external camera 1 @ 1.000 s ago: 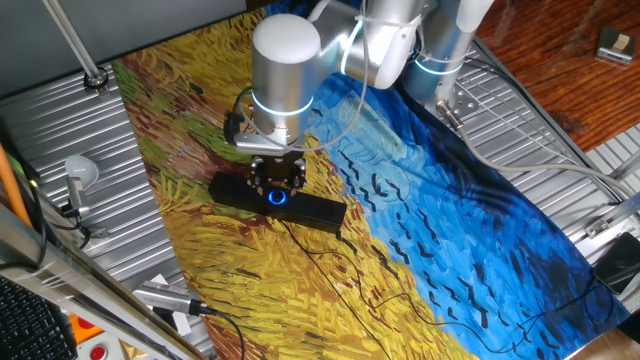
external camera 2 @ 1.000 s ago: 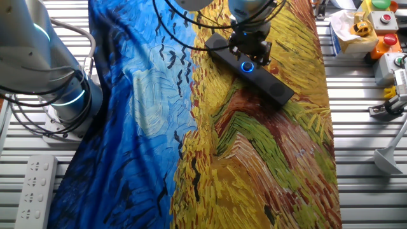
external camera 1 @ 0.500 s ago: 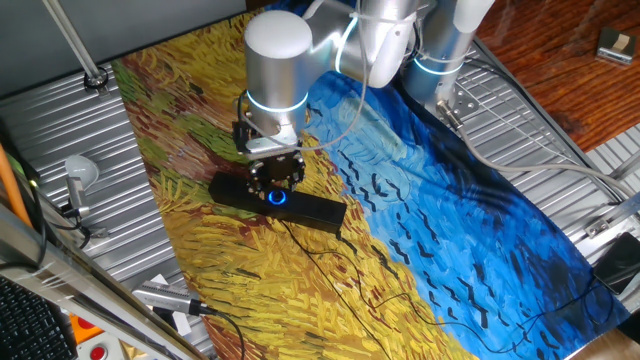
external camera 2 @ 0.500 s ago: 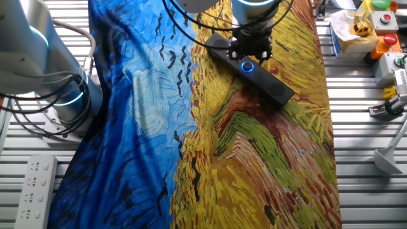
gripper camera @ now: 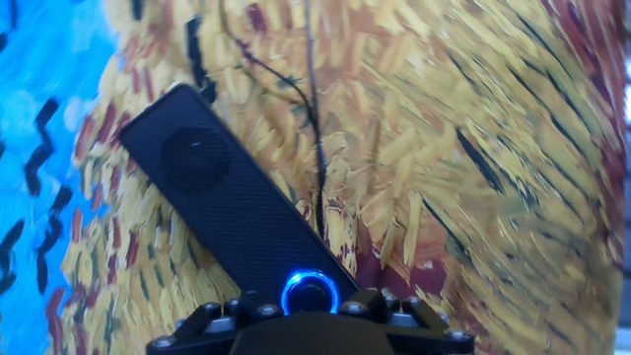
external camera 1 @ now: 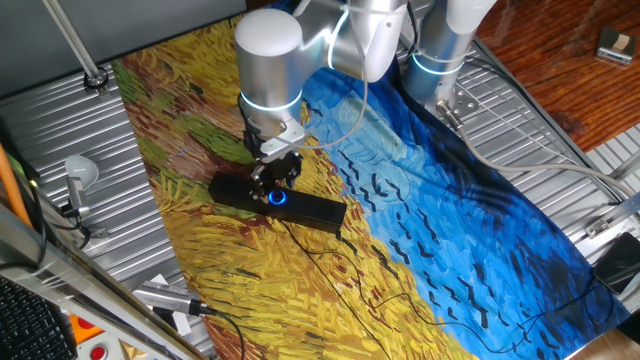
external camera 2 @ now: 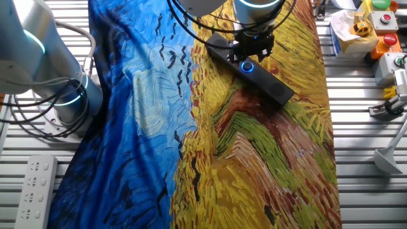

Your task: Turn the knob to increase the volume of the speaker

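Note:
The speaker (external camera 1: 312, 210) is a long black bar lying on the yellow part of the painted cloth; it also shows in the other fixed view (external camera 2: 275, 87) and in the hand view (gripper camera: 225, 202). The knob (external camera 1: 276, 197), ringed in glowing blue, sits at the middle of its top face (external camera 2: 247, 66). My gripper (external camera 1: 275, 188) points straight down onto the knob (gripper camera: 310, 294), half open and hovering above it. In the hand view my gripper (gripper camera: 310, 304) fills the bottom edge. A thin black cable (gripper camera: 314, 118) runs from the bar.
The cloth (external camera 1: 430, 230) covers the slatted metal table. A white round object (external camera 1: 80, 172) stands at the left edge. A white power strip (external camera 2: 32, 184) lies by the arm's base. Boxes with coloured buttons (external camera 2: 381, 19) stand beside the cloth.
The wrist has turned about the knob's axis with the fingers staying above the knob; the arm's big joint has swung left in one fixed view. The speaker has not moved.

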Robot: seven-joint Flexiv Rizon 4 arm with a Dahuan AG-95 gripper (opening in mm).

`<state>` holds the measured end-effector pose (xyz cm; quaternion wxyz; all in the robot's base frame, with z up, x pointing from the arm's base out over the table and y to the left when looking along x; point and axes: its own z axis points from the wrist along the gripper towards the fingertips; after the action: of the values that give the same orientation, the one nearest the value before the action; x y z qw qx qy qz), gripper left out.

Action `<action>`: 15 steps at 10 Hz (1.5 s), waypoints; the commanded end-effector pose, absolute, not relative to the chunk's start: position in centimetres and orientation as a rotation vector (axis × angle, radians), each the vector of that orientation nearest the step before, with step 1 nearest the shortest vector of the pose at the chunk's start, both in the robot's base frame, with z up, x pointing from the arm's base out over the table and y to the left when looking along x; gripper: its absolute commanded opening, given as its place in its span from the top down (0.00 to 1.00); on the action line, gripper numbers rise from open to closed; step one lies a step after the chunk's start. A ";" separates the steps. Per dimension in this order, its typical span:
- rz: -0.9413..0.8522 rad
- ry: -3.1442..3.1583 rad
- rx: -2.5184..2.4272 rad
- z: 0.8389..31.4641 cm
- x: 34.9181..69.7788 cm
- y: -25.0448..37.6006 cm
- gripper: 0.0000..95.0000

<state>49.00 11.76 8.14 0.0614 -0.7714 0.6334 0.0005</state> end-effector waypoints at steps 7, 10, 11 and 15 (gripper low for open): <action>0.018 2.289 -2.041 7.7 49.1 12.2 0.60; 0.005 2.301 -2.040 7.5 49.1 12.1 0.60; 0.005 2.303 -2.038 7.4 49.1 12.0 0.60; 0.002 2.308 -2.034 7.0 49.2 12.0 0.60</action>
<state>49.22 11.98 6.91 0.0326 -0.6610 0.7497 -0.0003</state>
